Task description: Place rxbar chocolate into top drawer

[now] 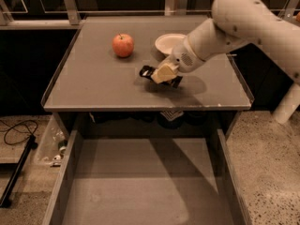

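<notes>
On the grey table (93, 83), right of its middle, the gripper (161, 74) is seen low over the surface, reached in from the right by the white arm (234, 22). The bar (146, 72) is pinched between its cream fingers (165, 72), with one black end shown to the left of them and another dark end to the lower right. Whether the bar is touching the tabletop or is raised just above it cannot be told. A red apple (123, 45) is set upright at the back left, well apart from the gripper, and a white bowl (169, 43) is placed just behind the gripper, near the apple. Below the table's front edge the drawer (136, 186) is pulled out wide, its flat grey bottom crossed by the arm's shadow. A black cable (16, 128) is coiled on the floor at the left
</notes>
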`<act>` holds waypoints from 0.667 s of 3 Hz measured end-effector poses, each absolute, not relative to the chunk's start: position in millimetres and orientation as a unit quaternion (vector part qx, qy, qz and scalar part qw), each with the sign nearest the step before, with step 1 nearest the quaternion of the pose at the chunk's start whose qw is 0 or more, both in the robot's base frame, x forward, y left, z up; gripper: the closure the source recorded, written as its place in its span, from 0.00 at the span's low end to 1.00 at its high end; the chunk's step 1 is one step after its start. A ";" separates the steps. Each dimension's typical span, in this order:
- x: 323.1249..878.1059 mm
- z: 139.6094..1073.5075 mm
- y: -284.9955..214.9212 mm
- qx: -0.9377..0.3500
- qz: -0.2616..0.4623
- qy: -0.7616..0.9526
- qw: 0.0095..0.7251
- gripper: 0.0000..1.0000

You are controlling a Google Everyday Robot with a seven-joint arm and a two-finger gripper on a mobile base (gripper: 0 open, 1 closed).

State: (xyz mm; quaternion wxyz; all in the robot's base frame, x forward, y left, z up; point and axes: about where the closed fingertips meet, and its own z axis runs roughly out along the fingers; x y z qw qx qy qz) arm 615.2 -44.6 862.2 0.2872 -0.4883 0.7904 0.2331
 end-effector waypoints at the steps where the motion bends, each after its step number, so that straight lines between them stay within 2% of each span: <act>1: 602.2 877.4 -78.7 -0.472 0.236 0.789 0.313 1.00; 2: 580.2 878.6 -117.9 -0.461 0.216 0.799 0.319 1.00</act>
